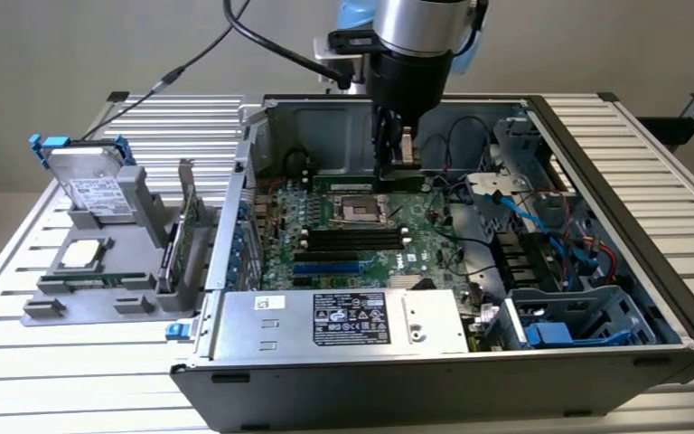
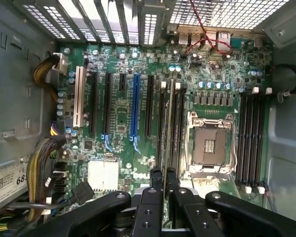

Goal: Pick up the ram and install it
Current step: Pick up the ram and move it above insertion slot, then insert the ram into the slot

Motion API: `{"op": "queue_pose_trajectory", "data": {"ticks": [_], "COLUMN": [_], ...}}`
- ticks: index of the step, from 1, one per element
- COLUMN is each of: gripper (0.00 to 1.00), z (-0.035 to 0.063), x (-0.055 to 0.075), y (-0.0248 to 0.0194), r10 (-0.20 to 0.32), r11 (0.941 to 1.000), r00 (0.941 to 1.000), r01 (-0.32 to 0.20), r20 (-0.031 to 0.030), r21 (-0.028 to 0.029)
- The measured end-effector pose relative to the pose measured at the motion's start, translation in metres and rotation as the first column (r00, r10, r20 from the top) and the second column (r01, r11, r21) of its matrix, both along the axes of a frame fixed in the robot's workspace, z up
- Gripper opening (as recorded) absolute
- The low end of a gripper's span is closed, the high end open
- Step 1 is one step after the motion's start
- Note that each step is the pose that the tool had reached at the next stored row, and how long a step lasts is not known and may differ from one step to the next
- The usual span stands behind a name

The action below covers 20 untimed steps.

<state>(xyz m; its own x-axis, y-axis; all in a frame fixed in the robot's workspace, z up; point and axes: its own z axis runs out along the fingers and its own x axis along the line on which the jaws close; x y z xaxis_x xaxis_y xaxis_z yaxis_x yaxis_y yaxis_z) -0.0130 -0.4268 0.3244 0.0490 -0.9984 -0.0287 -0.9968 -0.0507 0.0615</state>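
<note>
My gripper [image 1: 398, 161] hangs inside the open computer case [image 1: 636, 262], above the motherboard [image 1: 426, 240]. It is shut on the ram [image 1: 407, 145], which it holds upright. In the wrist view the ram [image 2: 167, 123] appears edge-on as a thin line running out from between the black fingers [image 2: 153, 197] of the gripper [image 2: 164, 174]. It lies over the bank of long black memory slots [image 2: 176, 128] beside the empty processor socket [image 2: 209, 144]. The same slots [image 1: 353, 240] sit in front of the socket [image 1: 360, 209] in the exterior view, lower than the ram.
A second bank of memory slots [image 2: 251, 140] lies on the far side of the socket. The power supply [image 1: 347, 318] fills the case's front, with cables and drive cages [image 1: 564, 316] at the exterior view's right. A grey fixture [image 1: 94, 271] outside holds a hard drive [image 1: 91, 185], processor chip [image 1: 87, 254] and expansion card [image 1: 184, 226].
</note>
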Motion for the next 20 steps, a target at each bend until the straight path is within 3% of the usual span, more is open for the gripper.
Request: {"op": "queue_pose_trajectory", "data": {"ticks": [3,9,11,20], "gripper": [0.14,0.14,0.14,0.14], "z": [-0.0026,-0.0081,-0.0088,-0.0089], "x": [0.0,-0.001,-0.001,-0.002], "y": [0.0054,0.0229,0.0267,0.0272], "r10": [0.011,0.016,0.017,0.017], "r11": [0.9999,0.9994,0.999,0.999], "r00": [0.9999,0.9998,0.9998,0.9998], "r01": [-0.011,-0.016,-0.016,-0.016], "r20": [0.0024,0.0065,0.0074,0.0074], "r21": [-0.0116,-0.0304,-0.0421,-0.0421]}}
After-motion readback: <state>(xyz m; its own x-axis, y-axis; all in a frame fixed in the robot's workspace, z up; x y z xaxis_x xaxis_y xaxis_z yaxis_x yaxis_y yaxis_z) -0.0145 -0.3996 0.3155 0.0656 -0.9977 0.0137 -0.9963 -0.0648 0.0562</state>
